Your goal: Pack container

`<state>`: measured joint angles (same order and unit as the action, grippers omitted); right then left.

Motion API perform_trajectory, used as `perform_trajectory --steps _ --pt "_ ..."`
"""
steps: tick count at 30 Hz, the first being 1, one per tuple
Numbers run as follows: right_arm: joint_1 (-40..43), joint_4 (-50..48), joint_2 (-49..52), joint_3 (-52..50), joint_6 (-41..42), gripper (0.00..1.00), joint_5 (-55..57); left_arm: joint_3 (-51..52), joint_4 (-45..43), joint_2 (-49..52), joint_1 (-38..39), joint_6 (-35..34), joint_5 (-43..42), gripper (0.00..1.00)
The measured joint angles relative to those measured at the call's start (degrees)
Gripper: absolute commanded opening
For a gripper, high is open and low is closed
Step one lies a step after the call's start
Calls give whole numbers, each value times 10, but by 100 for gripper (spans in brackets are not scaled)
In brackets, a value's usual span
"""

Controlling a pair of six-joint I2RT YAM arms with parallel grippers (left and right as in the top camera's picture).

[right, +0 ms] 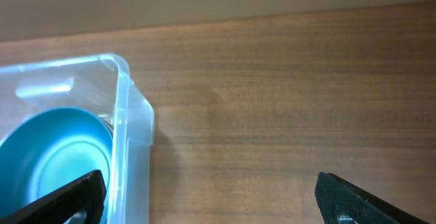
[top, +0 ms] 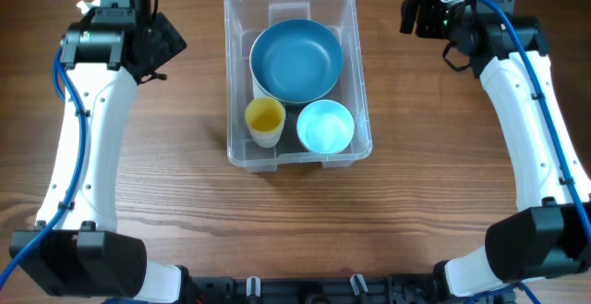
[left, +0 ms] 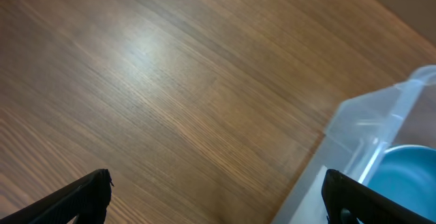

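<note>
Where the table (top: 185, 212) is seen from above, the container (top: 363, 82) is found in the middle of it, nearer the far edge, between the 2 arms. 3 things are held inside it. A big blue bowl (top: 295, 59) is set in the far half. A yellow cup (top: 265, 119) is stood upright in the near left corner. A light blue cup (top: 325, 126) is stood just beside it in the near right corner. Both cups are close to the bowl's near edge, but it cannot be told whether they touch it.

The left claw (top: 162, 43) is held over bare wood, well to the left of the container, and nothing is touched by it. In the left wrist view its 2 black fingers (left: 82, 197) are seen wide apart, with nothing between them. The right claw (top: 416, 15) is held off the container's far right corner, apart from it. Its fingers (right: 68, 197) are spread wide too, and nothing is gripped. A corner of the container and part of the bowl are seen at the side of each wrist view.
</note>
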<state>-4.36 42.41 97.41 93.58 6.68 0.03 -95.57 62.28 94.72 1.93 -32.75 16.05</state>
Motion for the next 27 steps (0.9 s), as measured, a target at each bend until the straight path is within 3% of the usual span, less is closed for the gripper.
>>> perform_trajectory --steps 4,8,12,15,19,22,27 --pt "0 28 -19 0 -3 100 0 0 4 -5 -1 61 -1 100" --pt "0 44 -148 -16 10 100 15 20 -8 -85 -1 85 -18 100" --pt "1 29 -290 -141 22 100 26 145 -69 -269 4 88 -33 100" --pt "1 5 -421 -298 41 100 33 317 -115 -413 35 92 -42 100" --pt "2 -1 -617 -464 61 100 35 492 -105 -625 88 73 -49 100" --pt "2 20 -669 -493 63 100 37 525 -103 -684 90 63 -48 100" --pt "2 22 -664 -493 66 100 37 528 -100 -685 90 59 -48 100"
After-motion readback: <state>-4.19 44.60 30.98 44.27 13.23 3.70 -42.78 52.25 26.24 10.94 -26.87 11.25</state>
